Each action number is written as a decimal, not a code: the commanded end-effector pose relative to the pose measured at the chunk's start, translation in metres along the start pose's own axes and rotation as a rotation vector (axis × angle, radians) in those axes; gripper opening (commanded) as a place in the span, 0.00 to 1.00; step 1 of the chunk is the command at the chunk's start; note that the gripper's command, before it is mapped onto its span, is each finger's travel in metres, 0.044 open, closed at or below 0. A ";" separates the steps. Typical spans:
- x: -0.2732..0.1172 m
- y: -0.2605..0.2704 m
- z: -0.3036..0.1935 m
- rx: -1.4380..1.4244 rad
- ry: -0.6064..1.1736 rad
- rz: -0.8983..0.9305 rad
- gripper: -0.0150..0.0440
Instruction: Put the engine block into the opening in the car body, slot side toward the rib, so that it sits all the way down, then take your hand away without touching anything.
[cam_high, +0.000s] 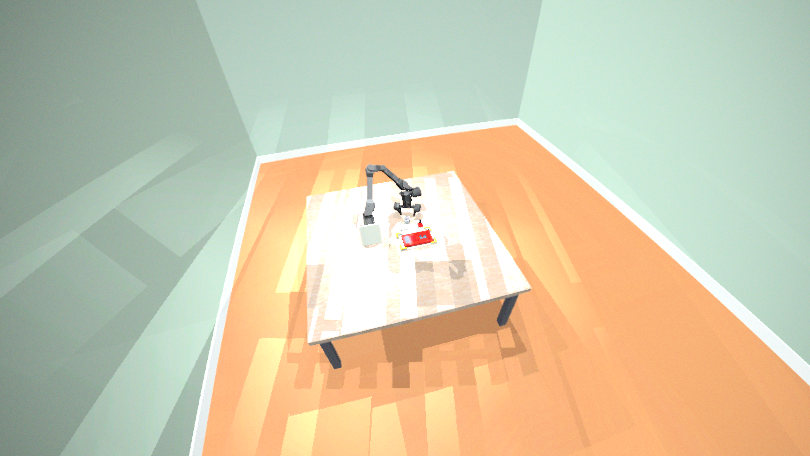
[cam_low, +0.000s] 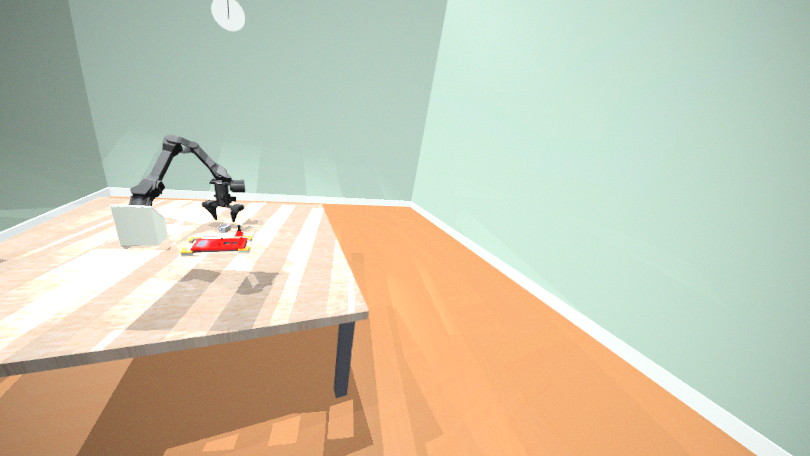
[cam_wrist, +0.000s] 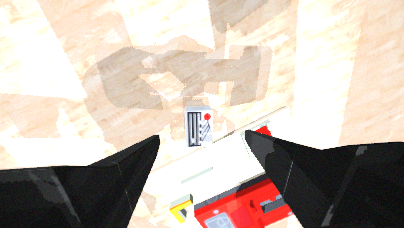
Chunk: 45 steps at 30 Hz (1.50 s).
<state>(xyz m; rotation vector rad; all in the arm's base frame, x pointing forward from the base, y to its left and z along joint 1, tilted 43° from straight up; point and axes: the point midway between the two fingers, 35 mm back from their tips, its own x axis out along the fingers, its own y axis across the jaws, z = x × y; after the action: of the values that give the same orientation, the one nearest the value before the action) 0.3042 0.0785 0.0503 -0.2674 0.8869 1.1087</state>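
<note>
The engine block (cam_high: 406, 220) (cam_low: 224, 228) (cam_wrist: 199, 125) is a small grey block with dark slots along its left part and a red dot at its upper right in the wrist view. It stands outside the red car body (cam_high: 417, 238) (cam_low: 218, 244) (cam_wrist: 257, 192), beyond its long side. The car body lies flat between yellow corner pieces. A dark recess shows in its top, partly hidden by the right finger in the wrist view. My gripper (cam_high: 406, 213) (cam_low: 224, 219) (cam_wrist: 203, 136) is open and empty, pointing down above the engine block, with the block in line with the finger gap.
A pale flat strip (cam_wrist: 220, 160) lies between the block and the car body. A small red piece with a dark top (cam_high: 420, 224) (cam_low: 239, 232) stands behind the car's right end. A white box (cam_high: 370, 234) (cam_low: 136, 226) stands by the arm's base.
</note>
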 end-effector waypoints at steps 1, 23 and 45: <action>0.008 0.002 -0.004 0.014 0.005 0.011 1.00; 0.035 0.003 -0.004 0.014 0.004 0.012 0.91; 0.028 0.001 -0.003 0.014 0.006 0.011 0.25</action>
<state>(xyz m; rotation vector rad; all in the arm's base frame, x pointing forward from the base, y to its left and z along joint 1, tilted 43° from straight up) 0.3047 0.0999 0.0249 -0.2505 0.9015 1.1164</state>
